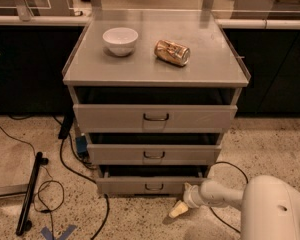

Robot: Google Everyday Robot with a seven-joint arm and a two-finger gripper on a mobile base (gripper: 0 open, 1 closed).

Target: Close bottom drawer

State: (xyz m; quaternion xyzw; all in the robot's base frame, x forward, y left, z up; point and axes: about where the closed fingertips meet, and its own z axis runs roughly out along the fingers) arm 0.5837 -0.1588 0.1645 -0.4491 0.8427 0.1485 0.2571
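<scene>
Gripper hanging low near the floor, spread wide open, with the bottom drawer pulled out just beyond it and to its left, front panel running side to side, so the push looks straight back.

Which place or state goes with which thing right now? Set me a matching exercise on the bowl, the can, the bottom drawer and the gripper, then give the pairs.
Things:
1. bowl
2. can
3. bottom drawer
4. gripper

Places or states:
A. low over the floor, just in front of the right part of a drawer front
B. upright on the left of the cabinet top
C. lying on its side on the cabinet top
D. pulled partly out, dark gap above its front

Pairs: 1-B, 2-C, 3-D, 4-A.
</scene>
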